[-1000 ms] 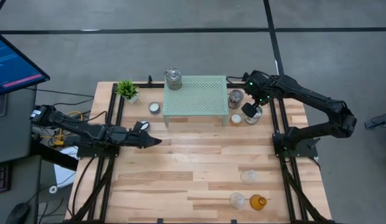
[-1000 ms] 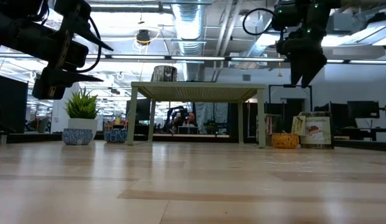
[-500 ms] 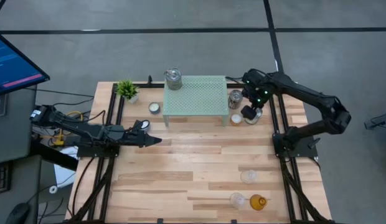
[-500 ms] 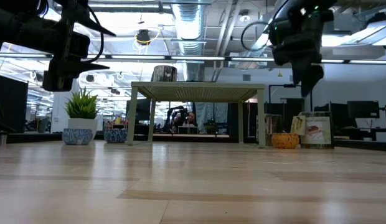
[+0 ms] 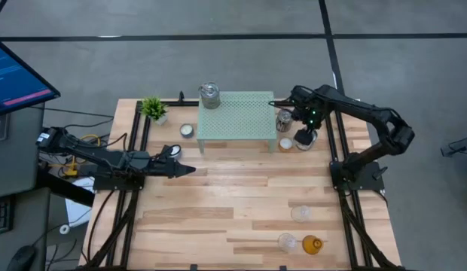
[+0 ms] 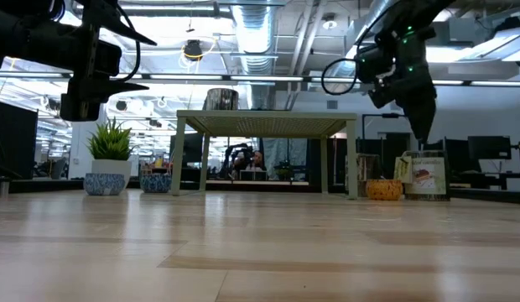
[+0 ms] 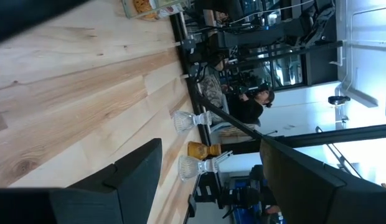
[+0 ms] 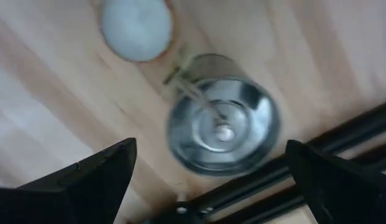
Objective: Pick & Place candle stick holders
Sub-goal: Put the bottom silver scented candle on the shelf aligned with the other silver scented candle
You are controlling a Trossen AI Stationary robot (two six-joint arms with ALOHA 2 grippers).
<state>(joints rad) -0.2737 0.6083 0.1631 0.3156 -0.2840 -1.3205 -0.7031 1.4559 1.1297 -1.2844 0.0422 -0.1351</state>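
Note:
My right gripper [image 8: 210,149] is open and points down, above a silvery glass jar [image 8: 223,132] that stands on its base on the table right of the pale green mesh stand [image 5: 237,117]. In the low view the gripper [image 6: 425,134] hangs above this jar [image 6: 425,176]. A tealight cup [image 8: 136,28] sits beside the jar. A second silvery jar [image 5: 285,119] stands by the stand's right end, and a third [image 5: 209,94] stands on the stand's far left corner. My left gripper [image 5: 186,171] is open and empty, above the table's left part.
A small potted plant [image 5: 153,108] and a low tealight cup [image 5: 187,130] stand left of the stand. Two clear glass cups [image 5: 300,214] [image 5: 287,242] and an amber one [image 5: 312,244] stand near the front right. A black frame rail [image 8: 342,134] runs close beside the jar.
My right gripper has gone down toward the silvery jar to the right of the stand, staying open and pointing down. The jar has not moved.

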